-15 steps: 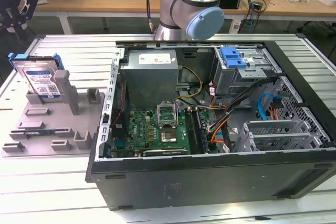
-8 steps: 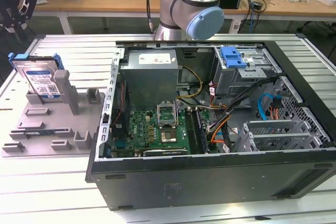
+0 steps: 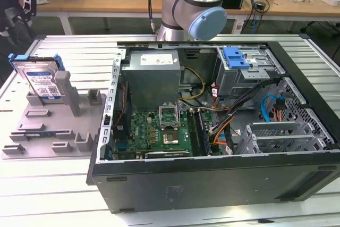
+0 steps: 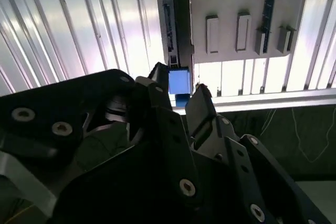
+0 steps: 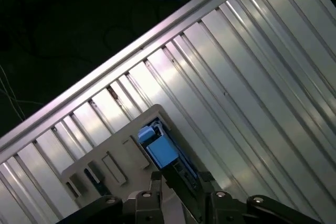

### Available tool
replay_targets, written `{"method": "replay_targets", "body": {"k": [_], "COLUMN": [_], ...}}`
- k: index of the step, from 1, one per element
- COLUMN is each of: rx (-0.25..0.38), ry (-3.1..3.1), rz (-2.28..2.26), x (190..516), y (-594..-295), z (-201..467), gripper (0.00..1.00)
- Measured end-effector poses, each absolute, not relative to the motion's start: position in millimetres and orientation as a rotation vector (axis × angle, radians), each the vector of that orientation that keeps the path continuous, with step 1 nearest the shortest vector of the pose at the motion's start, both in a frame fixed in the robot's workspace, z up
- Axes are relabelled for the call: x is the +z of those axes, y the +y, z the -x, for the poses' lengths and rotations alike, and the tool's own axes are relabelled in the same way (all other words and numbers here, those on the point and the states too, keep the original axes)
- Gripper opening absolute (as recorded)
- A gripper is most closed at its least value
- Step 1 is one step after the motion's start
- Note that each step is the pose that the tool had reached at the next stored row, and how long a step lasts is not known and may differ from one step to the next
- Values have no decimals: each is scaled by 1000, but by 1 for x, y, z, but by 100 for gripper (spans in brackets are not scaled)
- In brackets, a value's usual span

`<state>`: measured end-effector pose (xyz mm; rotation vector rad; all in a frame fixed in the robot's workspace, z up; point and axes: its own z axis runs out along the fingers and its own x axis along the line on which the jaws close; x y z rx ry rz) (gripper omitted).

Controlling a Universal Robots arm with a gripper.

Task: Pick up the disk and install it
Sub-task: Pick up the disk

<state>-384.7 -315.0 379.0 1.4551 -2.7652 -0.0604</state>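
The disk stands on edge in a slot of the grey holder at the exterior view's left, its silver face and white-and-blue label showing inside the blue rail bracket. My gripper hangs above and behind it, apart from it. In the second wrist view the disk is seen edge-on, and the gripper is open with its black fingers either side of the blue bracket end. The first wrist view shows the disk just beyond the open gripper.
An open computer case lies on the ribbed metal table at the exterior view's right of the holder. Inside it are a grey drive cage with a blue latch, the motherboard and cables. The arm's base stands behind the case.
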Motion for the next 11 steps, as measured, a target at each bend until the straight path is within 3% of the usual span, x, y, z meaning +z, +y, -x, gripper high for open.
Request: {"method": "replay_targets", "body": {"k": [2,3,11], "rx": [-59,-59,-53], "ry": [-2743,-2731,-2624], "rz": [-1495,-1516,-1687], "x": [379,379,379], "y": [-315,-315,-315], "z": [385,385,385], "gripper": [42,48,48]}}
